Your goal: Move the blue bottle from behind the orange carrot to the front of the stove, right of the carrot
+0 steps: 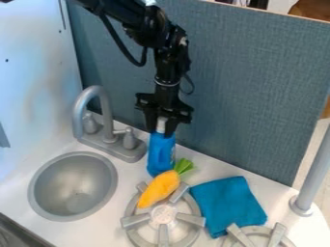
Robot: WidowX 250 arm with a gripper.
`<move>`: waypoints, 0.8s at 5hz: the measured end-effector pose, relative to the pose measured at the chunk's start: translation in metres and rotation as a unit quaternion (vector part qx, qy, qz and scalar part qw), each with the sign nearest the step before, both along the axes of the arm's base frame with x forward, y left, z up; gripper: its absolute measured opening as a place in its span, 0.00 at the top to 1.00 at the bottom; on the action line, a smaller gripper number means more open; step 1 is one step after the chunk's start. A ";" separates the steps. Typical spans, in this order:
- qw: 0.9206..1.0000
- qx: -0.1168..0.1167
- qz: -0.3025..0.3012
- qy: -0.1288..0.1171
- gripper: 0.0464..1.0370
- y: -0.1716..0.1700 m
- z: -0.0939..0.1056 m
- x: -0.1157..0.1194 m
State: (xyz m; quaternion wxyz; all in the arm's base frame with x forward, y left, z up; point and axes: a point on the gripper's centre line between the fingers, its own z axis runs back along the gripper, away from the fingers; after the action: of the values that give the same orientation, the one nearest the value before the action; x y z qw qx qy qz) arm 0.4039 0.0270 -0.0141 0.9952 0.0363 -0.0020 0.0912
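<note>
Pinching the bottle (158,155) by its neck, the gripper (161,133) seems mid-grasp; any next move calls for steady pressure (the carrot (159,188) sits close).

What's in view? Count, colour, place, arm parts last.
Round metal sink: 1, grey, left
Curved faucet: 1, grey, behind sink
Round burner grates: 2, grey, front centre and lower right
Plump carrot: 1, orange, green top, on centre grate
Cloth: 1, teal, right of carrot
Plastic bottle: 1, blue, behind carrot
Round pole: 1, grey, right
Textured panel: 1, blue-grey, back
Wall: 1, white, left
Countertop: 1, white, beneath
Robot arm: 1, black, top
Two-finger hand: 1, black, on bottle's neck
</note>
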 end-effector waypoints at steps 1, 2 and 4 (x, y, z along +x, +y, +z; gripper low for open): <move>1.000 -0.006 0.002 -0.002 0.54 -0.001 0.001 0.002; 1.000 -0.019 0.008 0.001 0.54 -0.004 -0.001 -0.002; 0.997 -0.057 -0.016 -0.055 0.54 -0.028 0.046 -0.024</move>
State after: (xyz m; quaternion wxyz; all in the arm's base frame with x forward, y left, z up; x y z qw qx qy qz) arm 0.3795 -0.0012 0.0315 0.9954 -0.0253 -0.0518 0.0766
